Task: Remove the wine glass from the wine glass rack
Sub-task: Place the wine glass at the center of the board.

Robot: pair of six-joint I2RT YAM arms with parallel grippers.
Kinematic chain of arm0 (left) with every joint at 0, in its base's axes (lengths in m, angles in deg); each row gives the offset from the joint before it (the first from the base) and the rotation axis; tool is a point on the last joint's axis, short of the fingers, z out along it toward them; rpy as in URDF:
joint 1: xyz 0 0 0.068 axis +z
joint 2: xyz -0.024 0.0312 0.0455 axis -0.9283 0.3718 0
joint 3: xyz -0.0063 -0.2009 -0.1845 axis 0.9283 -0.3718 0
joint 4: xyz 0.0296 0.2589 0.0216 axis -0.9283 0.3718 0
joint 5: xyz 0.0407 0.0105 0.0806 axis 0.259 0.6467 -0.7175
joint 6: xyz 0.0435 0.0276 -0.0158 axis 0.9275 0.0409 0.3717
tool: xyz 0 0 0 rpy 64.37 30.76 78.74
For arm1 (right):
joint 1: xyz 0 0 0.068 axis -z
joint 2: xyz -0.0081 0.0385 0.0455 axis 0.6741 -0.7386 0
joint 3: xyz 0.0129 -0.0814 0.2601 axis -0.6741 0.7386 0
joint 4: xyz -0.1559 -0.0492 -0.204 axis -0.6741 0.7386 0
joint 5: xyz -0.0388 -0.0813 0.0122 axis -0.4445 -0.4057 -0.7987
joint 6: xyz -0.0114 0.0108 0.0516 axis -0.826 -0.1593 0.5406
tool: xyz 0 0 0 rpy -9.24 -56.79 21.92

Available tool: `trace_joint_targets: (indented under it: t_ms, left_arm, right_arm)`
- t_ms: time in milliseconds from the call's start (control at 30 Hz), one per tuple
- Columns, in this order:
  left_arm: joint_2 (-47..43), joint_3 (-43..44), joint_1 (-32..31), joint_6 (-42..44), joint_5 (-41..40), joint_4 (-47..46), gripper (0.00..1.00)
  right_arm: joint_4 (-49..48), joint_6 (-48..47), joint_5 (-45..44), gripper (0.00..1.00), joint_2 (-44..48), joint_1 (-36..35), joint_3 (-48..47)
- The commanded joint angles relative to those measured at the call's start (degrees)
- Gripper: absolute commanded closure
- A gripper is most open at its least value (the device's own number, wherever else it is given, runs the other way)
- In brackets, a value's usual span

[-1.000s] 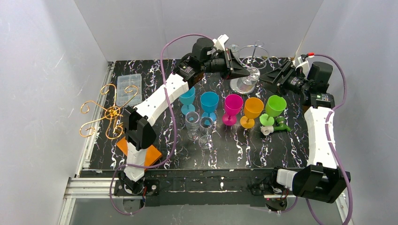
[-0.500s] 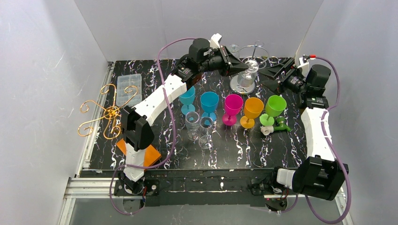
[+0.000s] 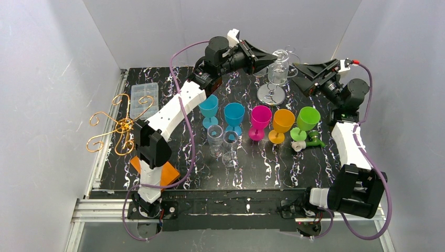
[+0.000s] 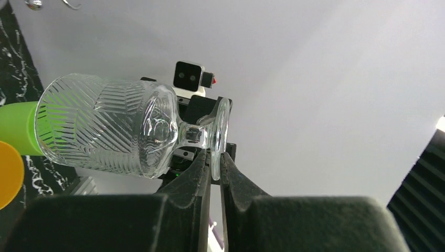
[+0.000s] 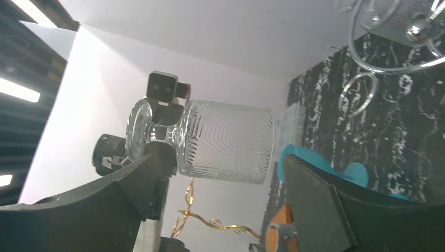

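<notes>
My left gripper (image 3: 269, 60) is shut on the foot of a clear ribbed wine glass (image 3: 278, 70) and holds it upside down in the air over the silver wire rack's round base (image 3: 271, 95). In the left wrist view the fingertips (image 4: 205, 160) pinch the rim of the glass's foot, and the glass (image 4: 105, 126) lies sideways. My right gripper (image 3: 298, 74) is open and empty just right of the glass. In the right wrist view the glass (image 5: 225, 140) sits beyond its spread fingers (image 5: 131, 178), not touching them. The rack's rings (image 5: 388, 42) show at the top right.
A row of goblets stands mid-table: teal (image 3: 209, 107), blue (image 3: 234, 114), magenta (image 3: 261, 116), orange (image 3: 283, 121), green (image 3: 308, 118). Two clear glasses (image 3: 215, 135) stand in front. A gold wire rack (image 3: 123, 126) and a clear plastic box (image 3: 143, 97) sit at the left.
My left gripper has raised the clear glass up and back, from high above the rack's base to a little higher. My right gripper has risen and swung back alongside it, still open.
</notes>
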Motion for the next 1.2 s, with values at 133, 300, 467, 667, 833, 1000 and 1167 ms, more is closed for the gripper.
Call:
trace_joint_targets:
  t_ms: [133, 300, 467, 667, 833, 1000, 1167]
  left_arm:
    - [-6.1, 1.2, 0.3, -5.9, -2.4, -7.8, 1.00]
    - [-6.5, 0.0, 0.3, -8.6, -3.3, -10.0, 1.00]
    - [-7.0, -0.7, 0.3, -10.8, -4.2, -11.2, 1.00]
    - [-7.0, -1.4, 0.3, -15.3, -5.1, -13.9, 1.00]
    - [-6.9, -0.7, 0.3, -17.4, -5.7, -15.2, 1.00]
    - [-7.0, -1.4, 0.3, -19.8, -6.2, -17.3, 1.00]
    - [-7.2, -2.8, 0.3, -23.0, -7.2, -20.6, 1.00]
  right_arm:
    - [-12.4, 5.2, -1.3, 0.04, 0.1, 0.2, 1.3]
    - [-14.9, 6.6, -1.5, 0.08, -0.4, 0.2, 3.2]
    - [-20.8, 10.1, -2.0, 0.11, -1.9, 0.1, 3.9]
    - [-31.2, 17.3, -3.2, 0.17, -5.6, -0.8, 3.7]
    - [-35.8, 20.5, -4.0, 0.22, -8.2, -2.1, 2.2]
    - [-42.8, 25.3, -6.1, 0.29, -10.6, -3.8, 2.0]
    - [-55.5, 33.9, -10.2, 0.41, -14.6, -5.0, 1.8]
